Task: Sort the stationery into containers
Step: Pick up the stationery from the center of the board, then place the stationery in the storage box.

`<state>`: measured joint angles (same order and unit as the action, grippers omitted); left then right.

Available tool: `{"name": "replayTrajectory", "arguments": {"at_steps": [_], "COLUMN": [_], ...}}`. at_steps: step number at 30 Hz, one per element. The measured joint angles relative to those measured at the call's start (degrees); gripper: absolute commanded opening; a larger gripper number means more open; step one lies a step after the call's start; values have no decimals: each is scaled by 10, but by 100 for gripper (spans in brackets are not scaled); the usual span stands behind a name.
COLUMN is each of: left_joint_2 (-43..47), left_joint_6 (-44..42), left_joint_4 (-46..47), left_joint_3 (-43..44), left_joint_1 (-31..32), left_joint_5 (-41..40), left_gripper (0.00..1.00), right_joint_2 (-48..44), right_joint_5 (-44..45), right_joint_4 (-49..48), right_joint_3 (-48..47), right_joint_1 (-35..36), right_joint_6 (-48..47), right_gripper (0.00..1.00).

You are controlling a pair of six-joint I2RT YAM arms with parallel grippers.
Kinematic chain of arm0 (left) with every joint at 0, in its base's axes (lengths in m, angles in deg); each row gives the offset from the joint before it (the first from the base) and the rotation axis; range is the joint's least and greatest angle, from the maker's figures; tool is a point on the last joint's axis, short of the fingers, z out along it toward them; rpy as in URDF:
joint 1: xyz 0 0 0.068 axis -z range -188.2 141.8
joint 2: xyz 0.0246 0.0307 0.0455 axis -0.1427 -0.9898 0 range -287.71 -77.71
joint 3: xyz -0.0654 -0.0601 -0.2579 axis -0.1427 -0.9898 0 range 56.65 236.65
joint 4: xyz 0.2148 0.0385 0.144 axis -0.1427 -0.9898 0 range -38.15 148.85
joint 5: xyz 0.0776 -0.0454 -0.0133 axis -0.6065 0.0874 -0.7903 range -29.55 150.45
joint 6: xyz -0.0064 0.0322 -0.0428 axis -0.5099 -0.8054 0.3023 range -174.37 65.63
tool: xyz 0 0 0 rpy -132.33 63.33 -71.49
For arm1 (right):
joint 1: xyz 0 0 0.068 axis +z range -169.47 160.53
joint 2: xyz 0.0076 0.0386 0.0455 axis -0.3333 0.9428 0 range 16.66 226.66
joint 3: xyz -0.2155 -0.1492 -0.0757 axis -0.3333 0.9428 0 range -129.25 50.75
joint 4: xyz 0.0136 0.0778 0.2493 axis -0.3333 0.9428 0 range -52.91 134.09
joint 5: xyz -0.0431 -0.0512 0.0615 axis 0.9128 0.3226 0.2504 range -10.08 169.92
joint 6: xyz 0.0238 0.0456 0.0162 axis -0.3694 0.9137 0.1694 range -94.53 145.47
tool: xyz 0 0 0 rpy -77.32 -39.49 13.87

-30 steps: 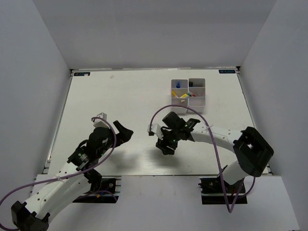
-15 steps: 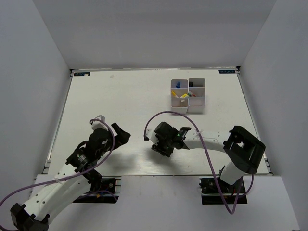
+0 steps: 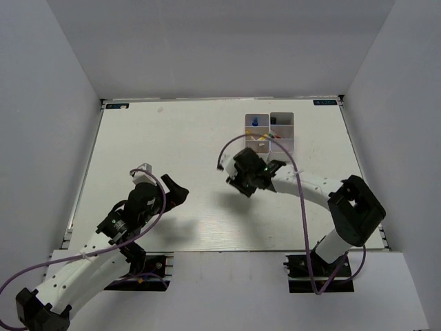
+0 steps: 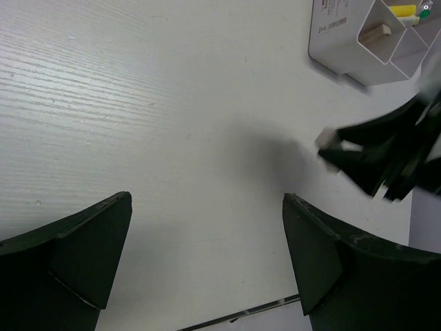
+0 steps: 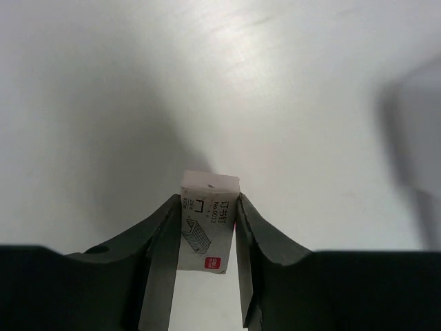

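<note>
top external: white plastic containers (image 3: pixel 284 145), square-walled bins in two columns, on the pale desk (image 3: pixel 172 138); right gripper (image 3: pixel 241 181) just beside them, left gripper (image 3: pixel 176 191) well apart.
left wrist: two matte black left fingers (image 4: pixel 83 241) spread wide over streaky-grained desk, holding nothing.
right wrist: two right fingers (image 5: pixel 162 234) clamped on one small white box (image 5: pixel 207 227), printed, rectangular, above the desk.

White arms (image 3: pixel 76 272) (black joints, black grippers (image 3: pixel 177 189)) carry purple cables (image 3: pixel 304 221).
</note>
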<state>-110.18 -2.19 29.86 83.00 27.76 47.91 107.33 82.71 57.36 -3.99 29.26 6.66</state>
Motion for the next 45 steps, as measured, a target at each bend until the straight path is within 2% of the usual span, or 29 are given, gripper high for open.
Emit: {"name": "replayTrajectory", "arguments": {"at_steps": [7, 13, 18, 24, 34, 45], "left_joint_2": [-9, -8, -16, -33, -40, -63], "left_joint_6": [0, 0, 0, -1, -3, -7], "left_joint_4": [20, 35, 44, 55, 76, 90], "left_joint_3": [-1, -13, -16, -16, -20, -23], "left_joint_1": [0, 0, 0, 0, 0, 0], "left_joint_5": [13, 17, 21, 24, 27, 30], "left_gripper": [100, 100, 100, 100, 100, 100], "right_joint_2": [2, -37, -79, -71, 17, 38], "right_joint_5": [-21, -92, -193, -273, -332, -360], "right_joint_4": [4, -27, -77, -110, -122, -114], "right_joint_3": [-163, -173, -122, -107, -131, -135], "right_joint_1": [-170, -287, -324, -362, -438, -449], "right_joint_6": [13, 16, -11, -37, -55, -91], "right_gripper": [0, 0, 0, 0, 0, 0]}}
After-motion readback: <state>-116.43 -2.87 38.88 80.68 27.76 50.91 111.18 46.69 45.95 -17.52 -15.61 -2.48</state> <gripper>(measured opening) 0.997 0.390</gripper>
